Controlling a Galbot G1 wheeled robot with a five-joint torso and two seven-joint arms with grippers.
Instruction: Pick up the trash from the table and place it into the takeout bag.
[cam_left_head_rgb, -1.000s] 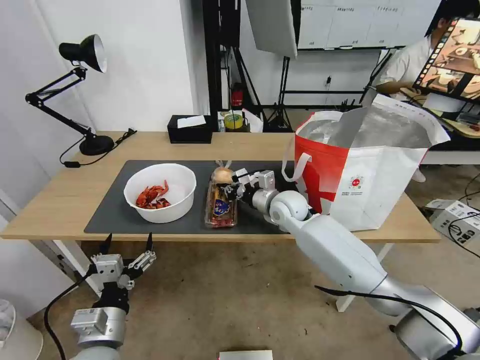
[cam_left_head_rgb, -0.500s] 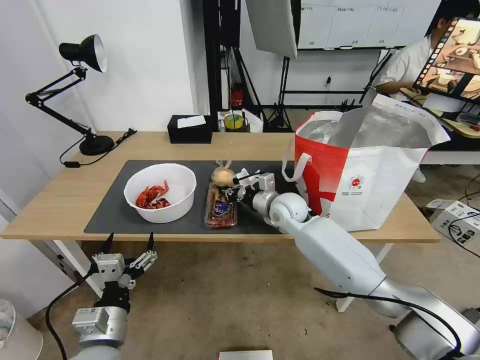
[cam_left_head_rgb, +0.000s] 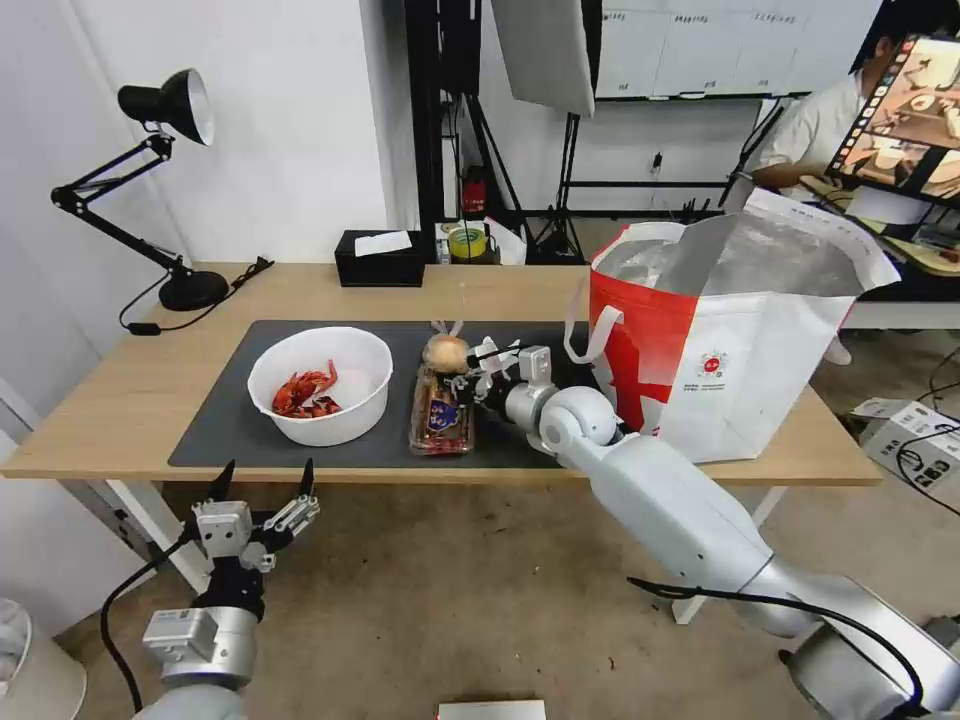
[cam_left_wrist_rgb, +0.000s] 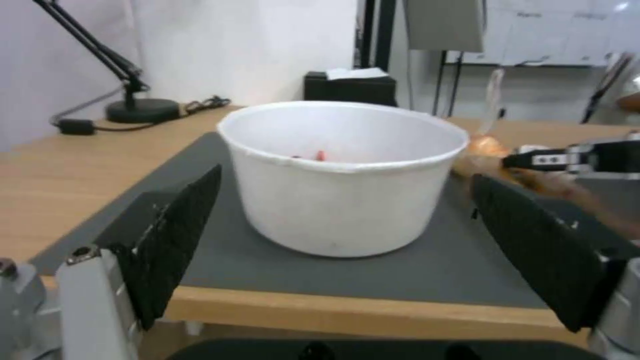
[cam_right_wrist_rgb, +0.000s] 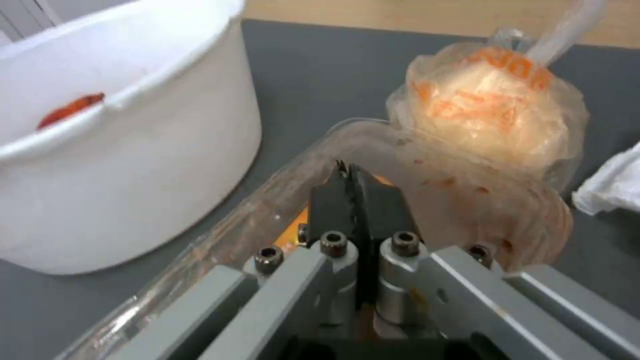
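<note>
The trash lies on the table's dark mat (cam_left_head_rgb: 225, 425). A white bowl (cam_left_head_rgb: 320, 385) holds red crayfish shells (cam_left_head_rgb: 305, 392). To its right are a clear plastic tray (cam_left_head_rgb: 440, 418), a bagged bun (cam_left_head_rgb: 447, 352) at the tray's far end, and a crumpled tissue (cam_left_head_rgb: 497, 357). My right gripper (cam_left_head_rgb: 470, 357) is shut on the tray's rim (cam_right_wrist_rgb: 287, 175) just in front of the bun (cam_right_wrist_rgb: 493, 105). My left gripper (cam_left_head_rgb: 262, 490) hangs open in front of the table's front edge, facing the bowl (cam_left_wrist_rgb: 343, 180). The red and white takeout bag (cam_left_head_rgb: 740, 350) stands open on the table's right end.
A black tissue box (cam_left_head_rgb: 380, 258) and a desk lamp (cam_left_head_rgb: 165, 110) stand at the table's (cam_left_head_rgb: 120, 400) back and left. A small carton (cam_left_head_rgb: 915, 435) lies on the floor to the right. A person sits at a desk behind the bag.
My right gripper's fingers have stayed closed on the tray's rim by the bun. My left gripper has risen slightly, still open.
</note>
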